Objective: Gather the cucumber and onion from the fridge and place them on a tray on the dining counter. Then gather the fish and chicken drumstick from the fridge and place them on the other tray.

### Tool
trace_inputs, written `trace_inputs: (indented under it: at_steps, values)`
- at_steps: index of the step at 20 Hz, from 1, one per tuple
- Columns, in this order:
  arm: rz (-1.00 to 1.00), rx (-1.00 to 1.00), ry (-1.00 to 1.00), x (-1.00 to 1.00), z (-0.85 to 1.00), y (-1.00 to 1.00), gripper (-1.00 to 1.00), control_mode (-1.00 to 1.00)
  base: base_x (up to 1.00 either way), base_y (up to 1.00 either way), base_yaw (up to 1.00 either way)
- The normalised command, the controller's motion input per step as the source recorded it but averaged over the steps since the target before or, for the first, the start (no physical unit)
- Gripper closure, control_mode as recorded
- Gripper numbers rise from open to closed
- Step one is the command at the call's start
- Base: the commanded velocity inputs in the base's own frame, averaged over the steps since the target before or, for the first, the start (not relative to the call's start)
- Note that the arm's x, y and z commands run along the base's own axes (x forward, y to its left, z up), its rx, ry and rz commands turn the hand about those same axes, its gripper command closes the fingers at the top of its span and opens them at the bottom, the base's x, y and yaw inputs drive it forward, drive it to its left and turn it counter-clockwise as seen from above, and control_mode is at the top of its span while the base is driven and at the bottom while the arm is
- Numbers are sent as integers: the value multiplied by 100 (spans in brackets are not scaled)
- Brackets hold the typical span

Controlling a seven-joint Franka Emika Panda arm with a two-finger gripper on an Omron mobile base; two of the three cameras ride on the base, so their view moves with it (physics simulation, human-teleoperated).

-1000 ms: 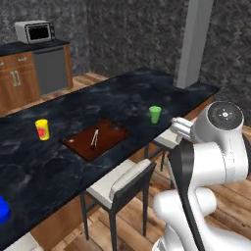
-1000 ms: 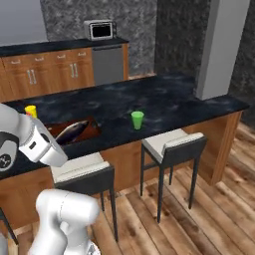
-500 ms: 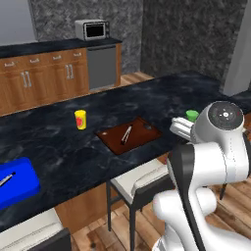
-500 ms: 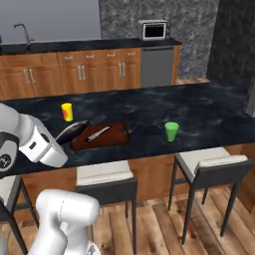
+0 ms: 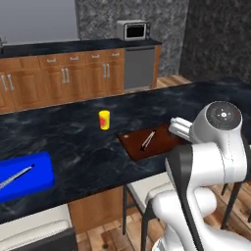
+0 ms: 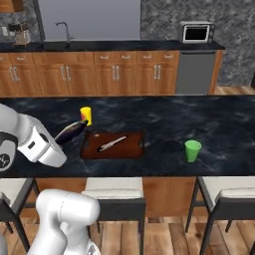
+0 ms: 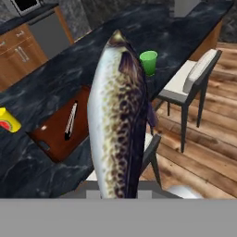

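Fish is held aloft, pinched at one end by the fingers, body jutting out above the desk edge near the other tray. It is judged long, slick, limp and tapered; a grip nearer mid-body would likely swing less. A utensil already lies on that tray. Blue tray sits well apart.

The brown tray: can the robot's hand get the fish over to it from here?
Probably yes. The hand is shut on the fish right beside the brown tray, which sits near the counter's front edge. Only a pair of tongs lies on it; the yellow cup stands behind.
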Motion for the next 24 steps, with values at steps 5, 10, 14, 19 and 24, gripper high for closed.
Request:
trace_inputs:
  at_steps: [5,10,14,19,24]
  values:
    - [0,0,0,0,0,0,100,100,45,-60,26]
    - [0,0,0,0,0,0,100,100,58,-31,32]
    - [0,0,0,0,0,0,100,100,63,-14,39]
    - [12,4,0,31,0,-14,100,-100,36,-15,23]
    - [27,11,7,100,-2,-33,100,-100,0,0,0]
